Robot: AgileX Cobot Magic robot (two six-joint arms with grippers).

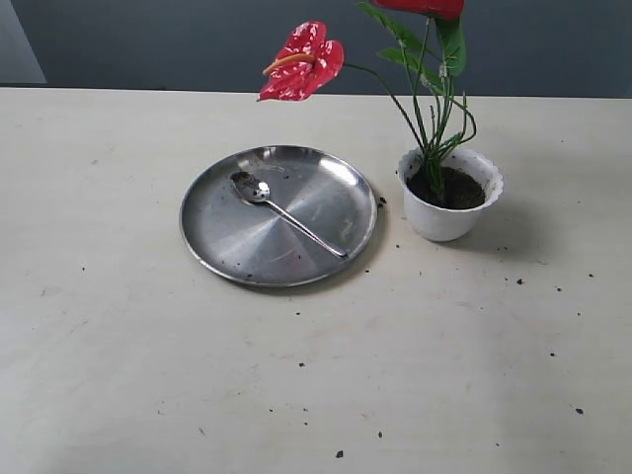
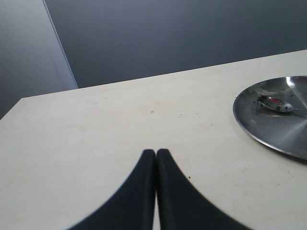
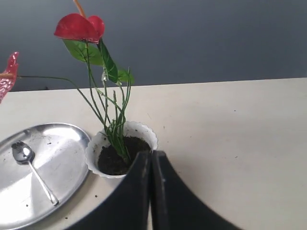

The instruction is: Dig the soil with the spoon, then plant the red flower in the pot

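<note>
red flower (image 1: 434, 148) stands in pot (image 1: 449, 195), soil (image 3: 117, 160) packed; spoon (image 1: 286, 209) on plate (image 1: 212, 242). left gripper (image 2: 156, 154), right gripper (image 3: 151, 155) clenched, empty. i judge task finished; nothing left but retreat.

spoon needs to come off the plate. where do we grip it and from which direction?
Grip the spoon at mid-handle, coming straight down with the fingers across the shaft. It lies flat on the steel plate, bowl near the far-left rim, handle running diagonally to the near right. The thin handle sits clear of the raised rim there; the bowl is wider and soiled. Probably a fiddly pinch on so thin a handle.
</note>
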